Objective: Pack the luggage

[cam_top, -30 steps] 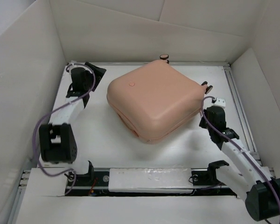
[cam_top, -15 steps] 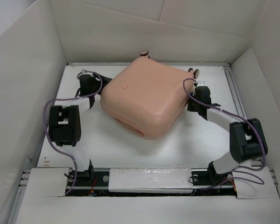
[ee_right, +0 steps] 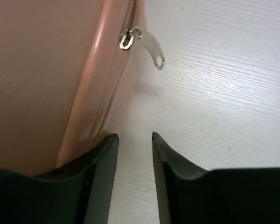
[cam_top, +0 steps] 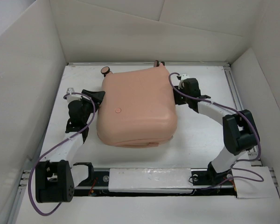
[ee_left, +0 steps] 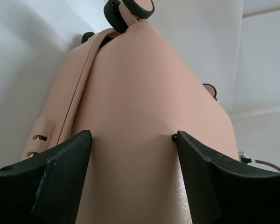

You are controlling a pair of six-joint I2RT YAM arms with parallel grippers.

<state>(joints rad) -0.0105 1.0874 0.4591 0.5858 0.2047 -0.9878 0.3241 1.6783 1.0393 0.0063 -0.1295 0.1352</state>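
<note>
Left pincer (ee_left: 133, 137) wide apart at the luggage (cam_top: 137, 107), right pincer (ee_right: 134, 136) slightly apart by zip pull (ee_right: 149, 49)

Reaching forward on both sides, elbows bent.
Stretched up from the base with the left arm (cam_top: 67, 144), left gripper (ee_left: 133, 135) spread wide; doubled back at the elbow with the right arm (cam_top: 214, 111), right gripper (ee_right: 133, 136) parted only narrowly.
</note>
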